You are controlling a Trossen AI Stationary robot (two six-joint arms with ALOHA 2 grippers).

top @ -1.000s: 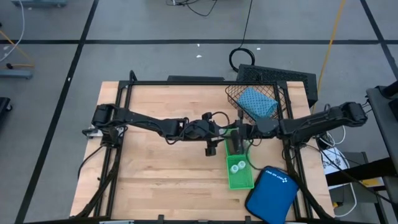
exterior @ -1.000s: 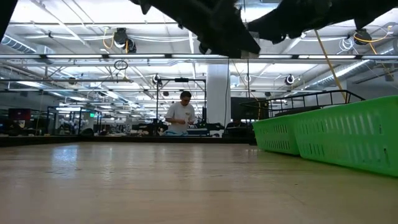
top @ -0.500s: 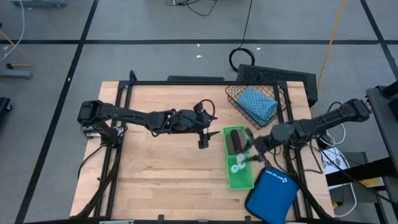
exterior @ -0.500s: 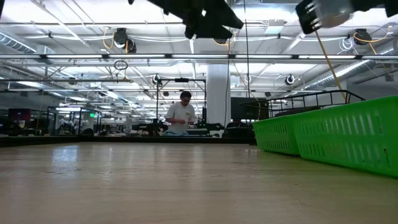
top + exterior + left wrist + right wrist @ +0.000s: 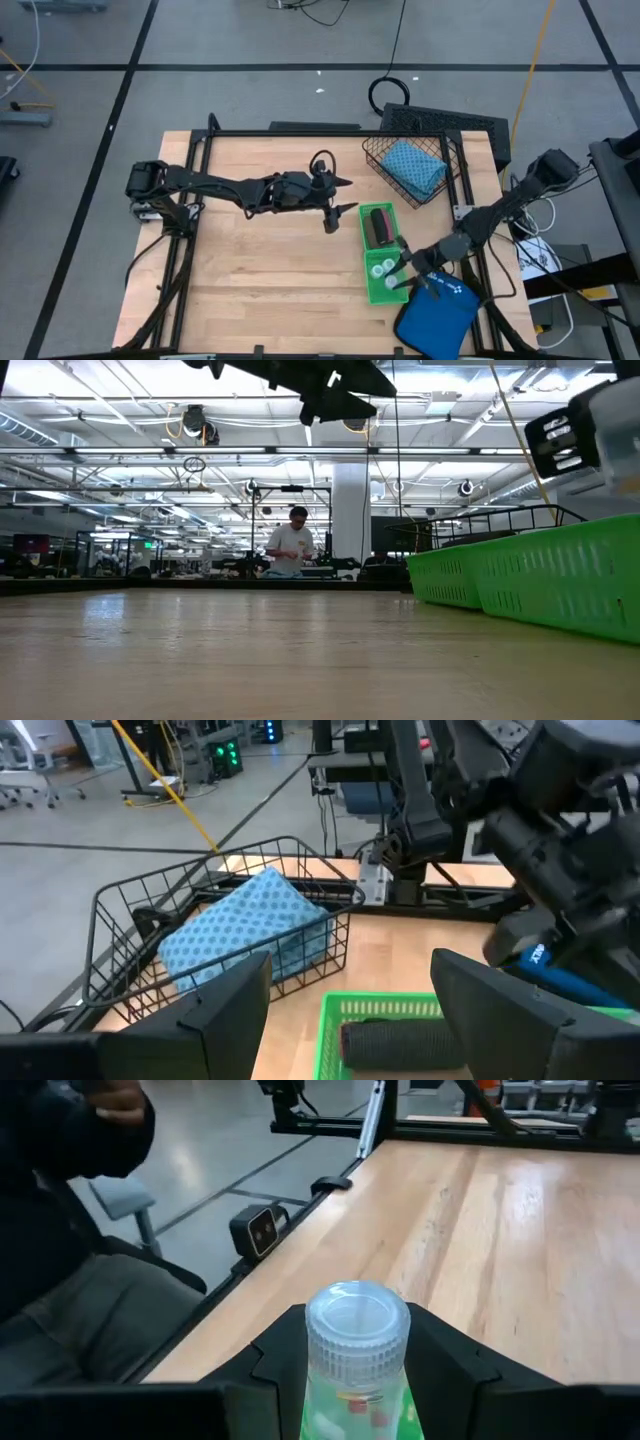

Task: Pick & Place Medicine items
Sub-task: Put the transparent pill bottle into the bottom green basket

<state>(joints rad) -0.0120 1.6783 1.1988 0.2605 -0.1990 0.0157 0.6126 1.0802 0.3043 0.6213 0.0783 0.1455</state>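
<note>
Since a second ago, when both grippers met over the green tray (image 5: 383,262), they've split: left gripper (image 5: 342,195) hangs above bare table beside the wire basket (image 5: 375,160) holding the teal pouch (image 5: 413,166), jaws spread, empty. Right gripper (image 5: 402,272) sits over the tray's near end, pinching a small white bottle (image 5: 356,1355). Black roll (image 5: 379,225) lies in the tray.

**Medicine items: where each one is sitting**

You are looking at a teal-blue textured pouch (image 5: 413,168) lying tilted inside the wire basket (image 5: 441,189) at the table's 1 o'clock corner. A black roll (image 5: 379,226) is lying lengthwise in the green tray (image 5: 366,292), toward its 12 o'clock end. Two tiny round bottles (image 5: 382,269) are standing toward its 6 o'clock end; one clear-capped bottle (image 5: 356,1360) is sitting upright between the right gripper's (image 5: 356,1380) fingers.
</note>
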